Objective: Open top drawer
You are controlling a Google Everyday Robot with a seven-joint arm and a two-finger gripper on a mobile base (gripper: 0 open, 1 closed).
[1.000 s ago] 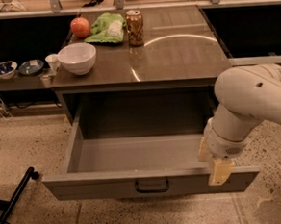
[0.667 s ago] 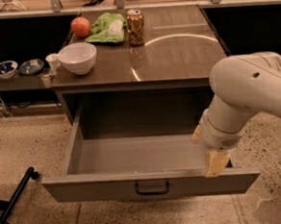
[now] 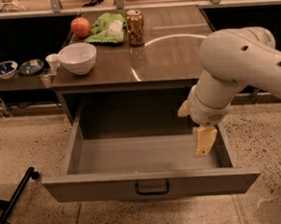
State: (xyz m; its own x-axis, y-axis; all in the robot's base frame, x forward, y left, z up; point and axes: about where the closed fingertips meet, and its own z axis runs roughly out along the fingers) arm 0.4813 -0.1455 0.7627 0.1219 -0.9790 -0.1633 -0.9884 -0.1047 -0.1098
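Note:
The top drawer [image 3: 112,186] is a wide grey metal drawer under the counter. It stands pulled far out, and its deep grey box shows empty inside. Its small black loop handle [image 3: 152,188] sits at the centre of the front panel. My gripper [image 3: 203,139] hangs from the white arm [image 3: 238,63] over the right rear part of the drawer box, close to the right side wall. It is clear of the handle and holds nothing. No other drawer fronts show.
On the counter [image 3: 175,53] stand a white bowl [image 3: 77,58], a red-orange fruit [image 3: 80,27], a green bag [image 3: 106,28] and a can [image 3: 134,21]. A small white cup [image 3: 53,62] and two small bowls [image 3: 5,69] sit at the left. A black leg [image 3: 14,200] lies on the floor at lower left.
My arm has risen and drawn back from the right end of the drawer front to above the drawer's inside. The drawer has stayed open.

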